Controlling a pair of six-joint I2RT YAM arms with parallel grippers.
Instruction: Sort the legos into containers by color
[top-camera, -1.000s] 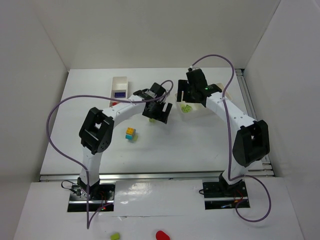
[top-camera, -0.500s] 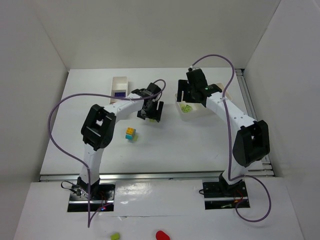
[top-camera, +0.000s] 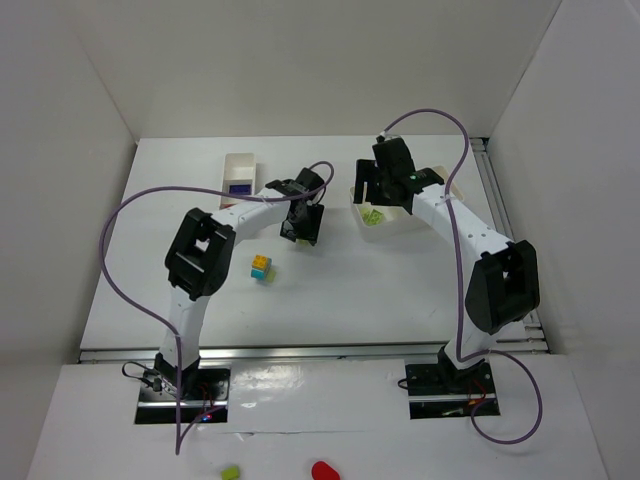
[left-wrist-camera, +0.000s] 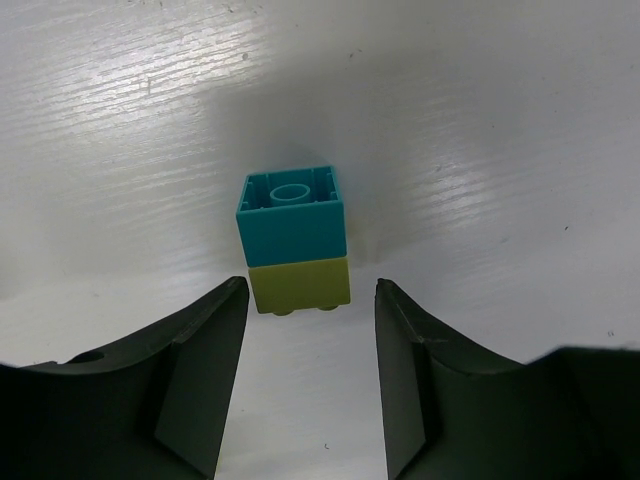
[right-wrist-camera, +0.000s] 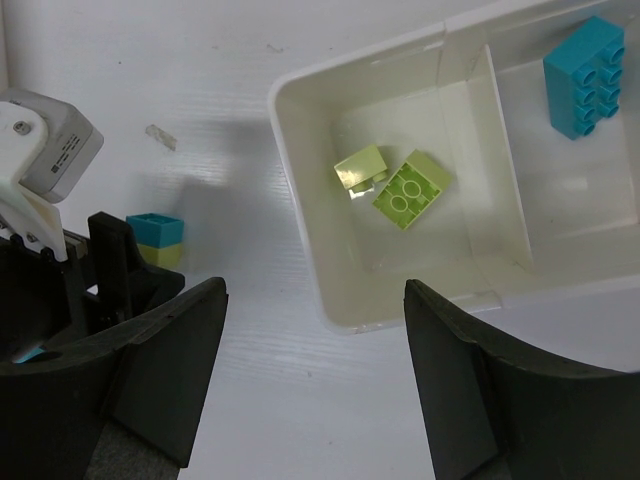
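Since 0.5 s ago: slight shift inward at left gripper (left-wrist-camera: 310, 300), partly open and closing, tips flanking cyan-on-lime stack (left-wrist-camera: 293, 240). No change at right gripper (right-wrist-camera: 312, 330): spread wide over tray (right-wrist-camera: 300, 200).

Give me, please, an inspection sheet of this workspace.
Surface: white table, some glare.
Job's things: teal-on-lime stack and yellow-and-cyan stack loose on the table; right tray holds two lime bricks, a cyan brick in the next compartment; left tray holds something blue.
Clutter: lime piece and red piece on the near ledge.
Grippers: left gripper open, fingers flanking the teal-on-lime stack, not touching; right gripper open, empty, over the right tray's edge.
Cables: a purple cable loops off each arm.
Surroundings: white walls.
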